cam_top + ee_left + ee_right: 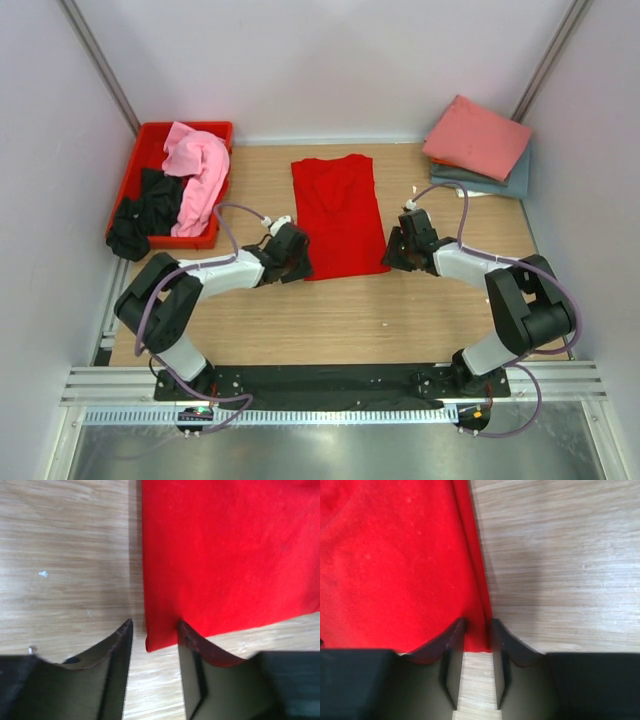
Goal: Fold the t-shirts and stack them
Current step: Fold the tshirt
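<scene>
5 t-shirts [337, 215], 1 crate [150, 135], 2 arms [215, 270].

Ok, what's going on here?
Both arms are at the near edge of the partly folded red t-shirt: the left tool straddles its left corner, jaws apart; the right tool sits narrowly around the right corner, grip unclear. Two folded shirts are stacked far right; a pink shirt and a black shirt wait in the crate.

The bench [350, 310] is pale wood, matt, with a fine straight grain. The bright red t-shirt [338, 215] on it is soft, matt knit cloth lying smooth. At the far left corner the crate [150, 135] is glossy red plastic. The left gripper [155, 622] has dark, hard, matt fingers [115, 670]. Along the near edge runs a ribbed bare-metal rail [340, 383].
</scene>
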`<act>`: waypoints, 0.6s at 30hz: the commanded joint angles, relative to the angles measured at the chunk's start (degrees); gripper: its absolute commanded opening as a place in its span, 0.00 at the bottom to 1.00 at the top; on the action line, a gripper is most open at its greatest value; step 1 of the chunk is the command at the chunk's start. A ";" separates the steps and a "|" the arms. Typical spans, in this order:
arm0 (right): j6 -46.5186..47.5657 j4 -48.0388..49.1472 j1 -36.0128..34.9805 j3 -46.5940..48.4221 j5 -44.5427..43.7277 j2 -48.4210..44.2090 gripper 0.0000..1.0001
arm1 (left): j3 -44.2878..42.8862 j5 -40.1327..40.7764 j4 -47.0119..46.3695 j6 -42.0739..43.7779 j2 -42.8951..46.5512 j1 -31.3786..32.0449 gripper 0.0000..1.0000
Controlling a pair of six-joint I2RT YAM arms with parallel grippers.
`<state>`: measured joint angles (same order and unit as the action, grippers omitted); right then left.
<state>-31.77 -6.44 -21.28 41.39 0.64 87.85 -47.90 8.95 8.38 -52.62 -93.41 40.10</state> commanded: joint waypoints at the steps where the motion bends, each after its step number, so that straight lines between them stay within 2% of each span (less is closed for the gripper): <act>1: -1.01 -1.91 -0.08 -2.10 2.25 2.23 0.23 | 1.05 1.60 -0.82 -0.55 -3.18 -0.02 0.40; 2: -1.28 -1.83 -0.08 -2.36 2.60 2.23 0.20 | 0.79 1.60 -0.82 -0.55 -3.62 -0.02 0.31; 4: -1.80 -1.39 -0.08 -3.06 3.48 1.97 0.14 | -0.26 1.51 -0.82 -0.47 -4.76 -0.02 0.21; 5: -1.89 -1.47 -0.08 -3.24 3.57 1.54 0.12 | -0.87 1.51 -0.82 -0.20 -5.12 -0.02 0.06; 6: -2.07 -1.47 -0.08 -3.50 3.83 1.27 0.06 | -0.97 1.33 -0.82 -0.20 -5.12 -0.02 0.01; 8: -1.98 -2.17 -0.08 -3.86 3.84 -0.13 0.01 | -0.71 0.98 -0.82 -0.11 -4.60 -0.02 0.00; 13: -1.98 -6.47 -0.17 -4.91 5.59 -5.23 0.01 | 1.23 2.64 3.03 -0.64 1.11 1.73 0.00; 18: -3.21 -13.58 -1.22 -8.42 7.88 -15.41 0.01 | 4.65 4.84 10.67 -3.45 10.15 7.96 0.00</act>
<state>-34.02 -12.34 -21.54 34.76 6.83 78.39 -44.97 10.59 11.55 -54.33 -88.95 44.86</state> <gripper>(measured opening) 0.039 0.009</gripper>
